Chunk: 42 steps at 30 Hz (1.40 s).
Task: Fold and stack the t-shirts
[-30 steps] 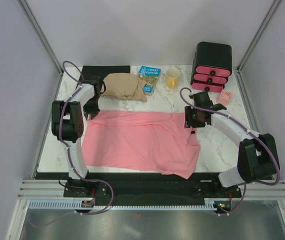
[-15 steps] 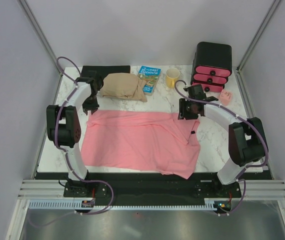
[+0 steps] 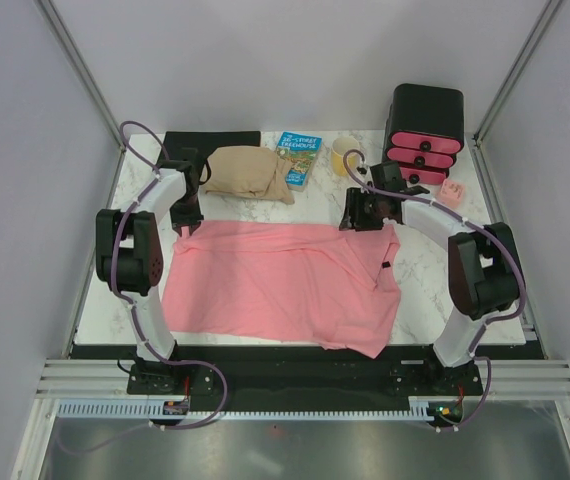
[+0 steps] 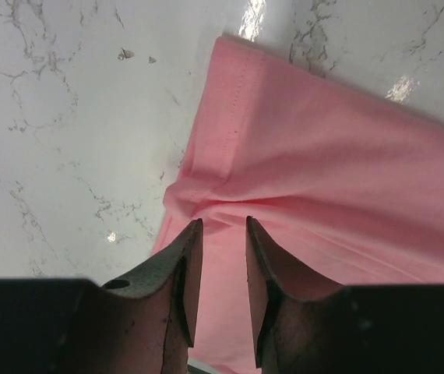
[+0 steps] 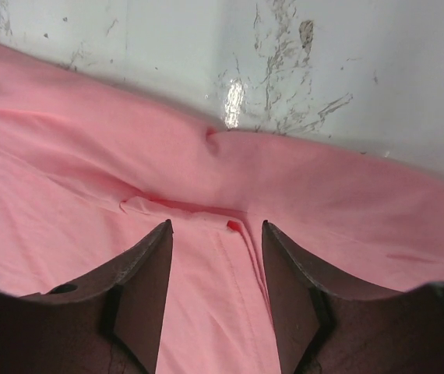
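1. Shirt (image 3: 275,285): pink, spread flat across the middle of the table (image 3: 425,290). Its near right corner reaches the near edge. A small dark label (image 3: 387,265) shows near its right side.
2. Left gripper (image 4: 222,224): at the shirt's far left corner, pointing down. Jaws apart with a narrow gap, and pink cloth shows through it. The tips sit at a ruck on the shirt's left edge. Can't tell whether they touch it.
3. Right gripper (image 5: 216,226): over the shirt's far edge, well left of its far right corner. Jaws apart, with a wider gap than the left. The tips are over a crease just inside the far hem, nothing clamped between them.
4. Along the far edge of the table, left to right: black mat (image 3: 210,140), folded tan cloth (image 3: 250,172), blue book (image 3: 297,158), yellow cup (image 3: 343,150) partly behind the right arm's cable, black box (image 3: 425,110) with pink drawers.
5. A small pink item (image 3: 450,193) sits in front of the box.
6. The tan cloth is just beyond the shirt's far edge, not touching it.
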{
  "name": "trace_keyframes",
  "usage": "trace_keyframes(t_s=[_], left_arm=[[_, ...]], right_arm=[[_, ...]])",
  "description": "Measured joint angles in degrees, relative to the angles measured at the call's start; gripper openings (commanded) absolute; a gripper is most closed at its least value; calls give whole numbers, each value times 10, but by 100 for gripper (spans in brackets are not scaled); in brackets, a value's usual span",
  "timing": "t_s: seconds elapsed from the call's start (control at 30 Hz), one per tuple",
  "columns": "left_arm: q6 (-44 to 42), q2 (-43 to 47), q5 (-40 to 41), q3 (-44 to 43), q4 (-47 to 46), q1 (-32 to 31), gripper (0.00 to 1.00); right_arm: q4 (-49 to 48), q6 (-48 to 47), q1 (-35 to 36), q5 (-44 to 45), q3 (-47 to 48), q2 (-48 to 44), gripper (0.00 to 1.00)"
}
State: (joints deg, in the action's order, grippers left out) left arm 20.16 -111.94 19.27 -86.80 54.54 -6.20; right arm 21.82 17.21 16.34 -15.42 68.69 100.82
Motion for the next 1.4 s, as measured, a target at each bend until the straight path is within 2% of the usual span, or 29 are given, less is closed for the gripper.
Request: trace_keyframes(t_s=[0.3, 0.53, 0.63, 0.67, 0.73, 1.1, 1.2, 1.27, 1.4], left_arm=[[0, 0, -3, 0, -4, 0, 35], [-1, 0, -4, 0, -5, 0, 34], [-1, 0, -4, 0, -5, 0, 34], [-1, 0, -4, 0, -5, 0, 34], [-1, 0, -3, 0, -5, 0, 34], [-1, 0, -14, -1, -4, 0, 33], [-1, 0, -16, -4, -5, 0, 33], [-1, 0, -18, -7, -5, 0, 33], [-1, 0, -19, -7, -5, 0, 32]], right_arm=[[-5, -3, 1, -32, -18, 28, 56], [-14, -10, 7, -48, -19, 46, 51], [-17, -12, 10, -55, -19, 52, 38], [-17, -12, 11, -56, -19, 55, 22], [-17, -12, 12, -57, -19, 58, 13], [5, -16, 21, -56, -19, 46, 8], [26, -16, 37, -55, -19, 22, 7], [40, -16, 51, -53, -19, 4, 1], [52, -13, 80, -50, -26, -28, 0]])
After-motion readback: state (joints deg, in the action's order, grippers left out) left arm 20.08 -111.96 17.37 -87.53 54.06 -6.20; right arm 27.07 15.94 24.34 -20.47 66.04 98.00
